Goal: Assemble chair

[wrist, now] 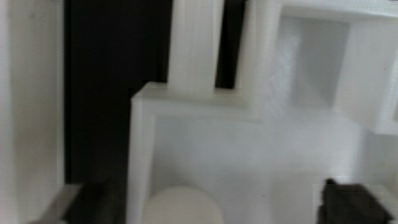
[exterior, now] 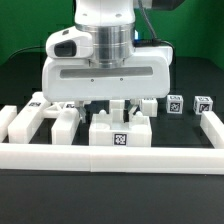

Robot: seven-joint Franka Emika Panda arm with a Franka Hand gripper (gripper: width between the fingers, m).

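Note:
The chair lies as loose white tagged parts inside the rail. A blocky piece with a tag [exterior: 118, 135] sits at the front middle, long pieces [exterior: 35, 118] lie at the exterior view's left, and small tagged blocks [exterior: 175, 103] stand at its right. My gripper [exterior: 112, 106] is low over the middle parts, and its left tip shows in the gap left of the blocky piece. In the wrist view a white part [wrist: 231, 150] fills the picture very close up. The gripper [wrist: 222, 205] has its dark fingertips [wrist: 93, 205] wide apart, the left one beside that part and the right one over it. I cannot tell whether they touch it.
A long low white border rail [exterior: 110, 157] runs along the front, with side arms at the exterior view's left [exterior: 8, 122] and right [exterior: 213, 125]. The table is black and the backdrop is green.

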